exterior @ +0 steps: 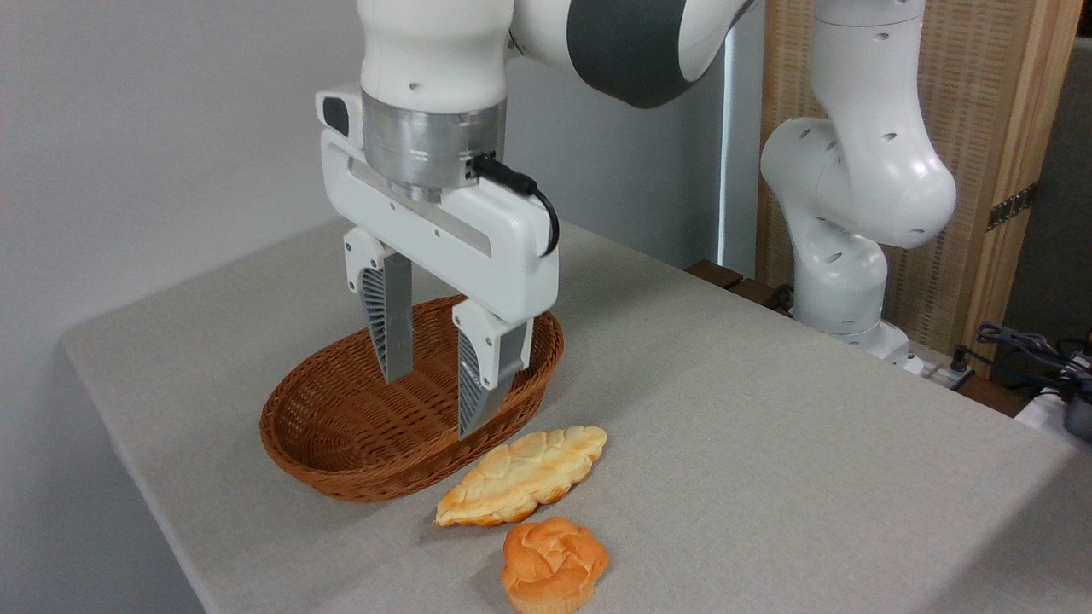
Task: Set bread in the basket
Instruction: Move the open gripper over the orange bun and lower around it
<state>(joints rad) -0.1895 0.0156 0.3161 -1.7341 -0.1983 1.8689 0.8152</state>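
A grey cloth-covered desk [751, 443] is seen, its left corner lying against a pale wall. Towards that left corner an oval reddish-brown wicker basket [341, 460] is set, and nothing can be seen inside it.

Above the basket the jaws [431, 401] are held pointing downward, spread well apart with a clear gap between the two ribbed grey fingers [390, 328], and nothing is gripped between them. The tip of one finger is seen over the basket's inside, while the tip of the other is seen in front of the basket's near rim; whether either touches the wicker cannot be told. A black cable is plugged into the side of the white hand body.

Just beside the basket's near right rim a flat, pale-golden leaf-shaped bread [522, 476] is laid on the cloth; whether it touches the rim cannot be told. Close to the desk's front edge, just below the leaf-shaped bread, the bread [553, 564] is found: a small orange-brown bun with a swirled top, resting upright on the desk and outside the basket, well apart from the fingers.

At the desk's far right side the white base of the arm [840, 213] is mounted, with a wooden slatted panel behind it.
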